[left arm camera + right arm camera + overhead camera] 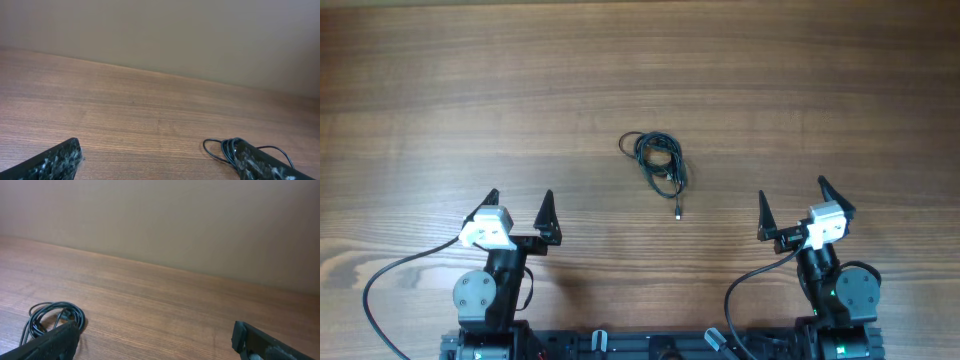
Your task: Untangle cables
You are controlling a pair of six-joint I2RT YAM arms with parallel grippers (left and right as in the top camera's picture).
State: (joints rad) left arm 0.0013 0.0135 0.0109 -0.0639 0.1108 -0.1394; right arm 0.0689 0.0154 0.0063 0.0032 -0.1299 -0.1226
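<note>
Tangle of thin black flexible cables (657,165) lies on the brown wooden surface (470,80), well apart from both arms. Left end effector (519,201) and right end effector (792,193) gape wide, holding nothing.

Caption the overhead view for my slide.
Left hand and right hand, both open, on either side of tangled black cables on a wooden table.

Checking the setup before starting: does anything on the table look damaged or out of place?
Nothing stands out. The cables lie in one small tangle on the table, untouched; the left gripper and right gripper are open, apart from it.
</note>
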